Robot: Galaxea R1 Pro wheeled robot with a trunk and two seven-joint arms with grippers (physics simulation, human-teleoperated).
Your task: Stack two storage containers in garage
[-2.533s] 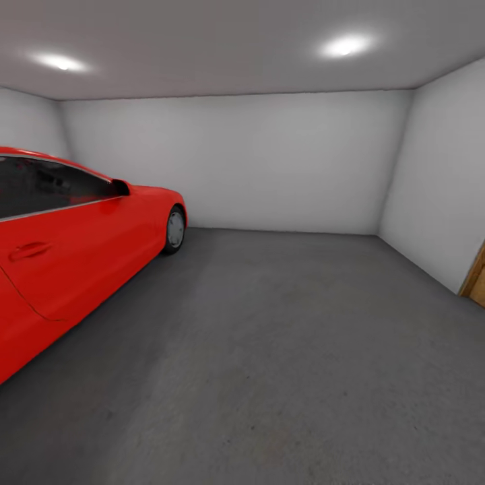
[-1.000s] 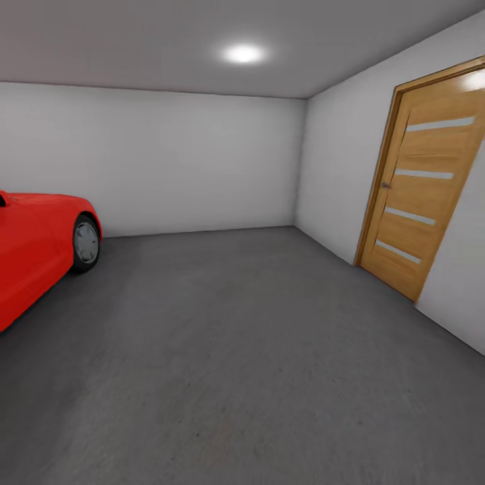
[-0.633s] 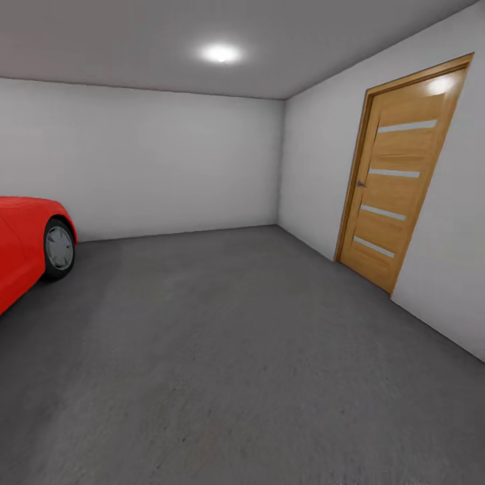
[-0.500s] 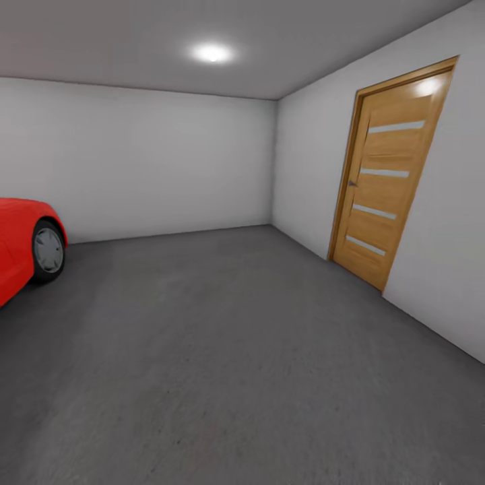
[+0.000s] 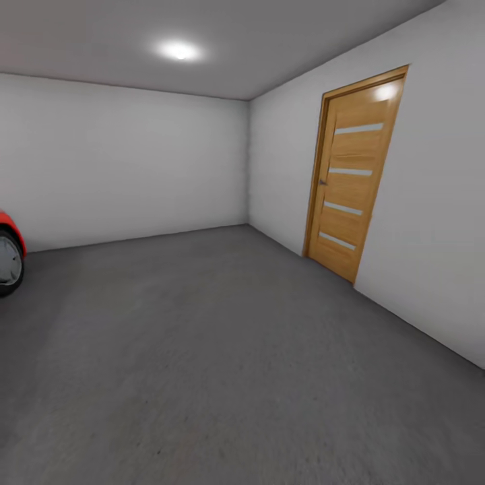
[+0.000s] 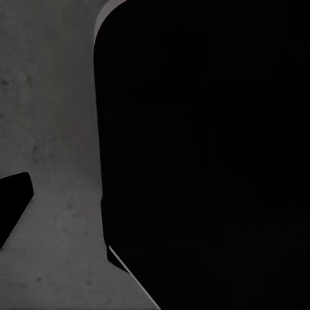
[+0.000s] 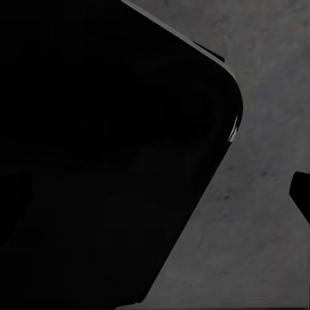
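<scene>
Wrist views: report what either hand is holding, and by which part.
Cannot be told: large black shapes block both wrist views above the concrete floor.

Left wrist view: large black rounded robot body part (image 6: pixel 206 148) close to camera. Right wrist view: similar black part (image 7: pixel 110 155). Gripper state unreadable.

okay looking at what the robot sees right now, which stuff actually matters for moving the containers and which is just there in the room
Part of the job:
- the garage's grey concrete floor, where the stack is meant to go

Just there:
- red car, only its front wheel area at the left edge
- wooden door, shut, in the right wall
- white walls
- ceiling light
</scene>
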